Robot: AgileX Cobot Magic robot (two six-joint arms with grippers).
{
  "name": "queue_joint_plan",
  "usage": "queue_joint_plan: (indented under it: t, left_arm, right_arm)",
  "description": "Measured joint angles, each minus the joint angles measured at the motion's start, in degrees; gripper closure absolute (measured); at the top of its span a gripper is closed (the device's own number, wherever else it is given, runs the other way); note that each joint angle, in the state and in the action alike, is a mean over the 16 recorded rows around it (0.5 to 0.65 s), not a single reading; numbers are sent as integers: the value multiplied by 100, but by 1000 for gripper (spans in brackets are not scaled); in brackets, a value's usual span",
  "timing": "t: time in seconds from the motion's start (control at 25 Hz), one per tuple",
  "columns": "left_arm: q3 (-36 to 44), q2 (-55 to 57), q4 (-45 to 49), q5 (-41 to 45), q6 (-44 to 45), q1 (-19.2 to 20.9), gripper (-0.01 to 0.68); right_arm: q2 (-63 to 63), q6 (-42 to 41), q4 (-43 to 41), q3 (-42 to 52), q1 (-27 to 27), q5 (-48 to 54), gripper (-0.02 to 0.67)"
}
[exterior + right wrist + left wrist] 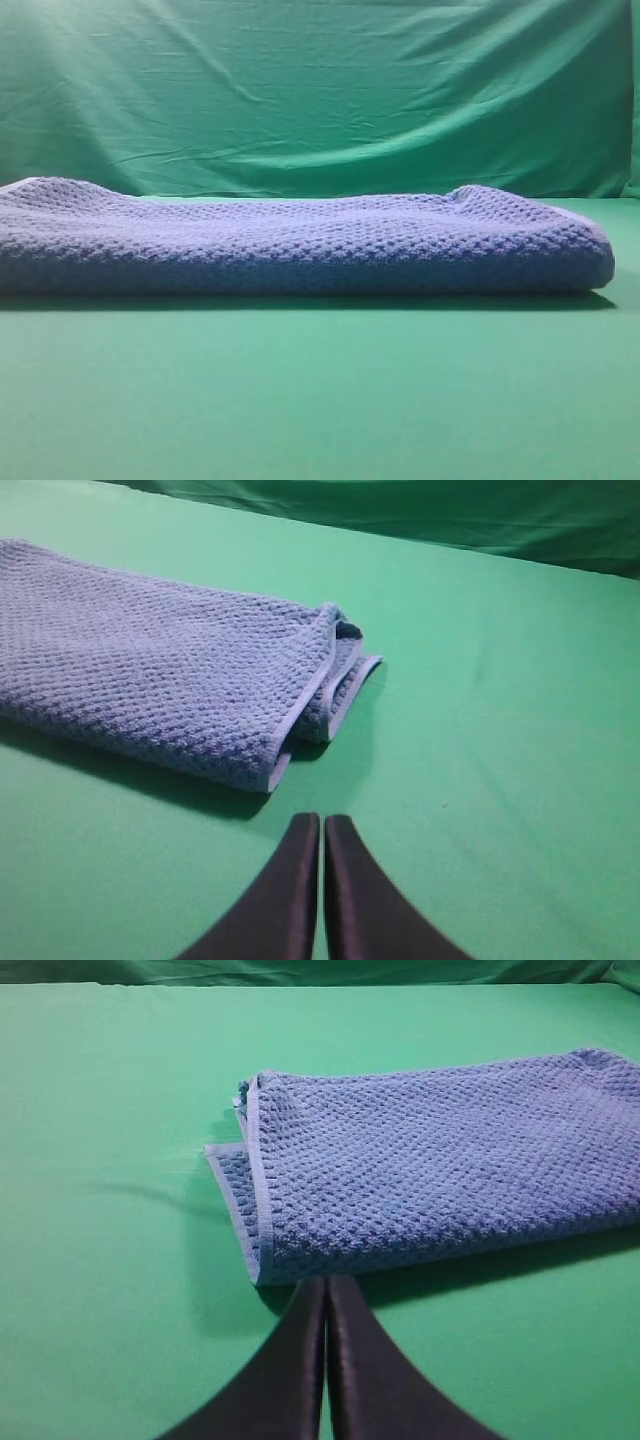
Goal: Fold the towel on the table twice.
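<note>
The blue-grey waffle-knit towel (300, 245) lies folded in layers on the green table (320, 400), stretching across the exterior view. In the left wrist view the towel (440, 1160) shows its left end with pale trim and stacked layers. In the right wrist view the towel (160, 660) shows its right end with layered edges. My left gripper (326, 1285) is shut and empty, just in front of the towel's near left corner. My right gripper (322, 822) is shut and empty, a little in front of the towel's near right corner. Neither gripper shows in the exterior view.
A wrinkled green fabric backdrop (320, 90) hangs behind the table. Bare green table surface lies in front of the towel and to both sides of it (100, 1210) (500, 730).
</note>
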Motion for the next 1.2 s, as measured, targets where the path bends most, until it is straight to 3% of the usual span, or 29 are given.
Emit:
queue_joint_plan:
  t: [0.48, 1.2]
  left_arm:
    - [0, 0, -10, 0, -2, 894, 673]
    - [0, 0, -12, 0, -2, 970, 673]
  right_arm:
    - [0, 3, 0, 0, -807, 9, 649]
    - [0, 3, 0, 0, -1079, 12, 649]
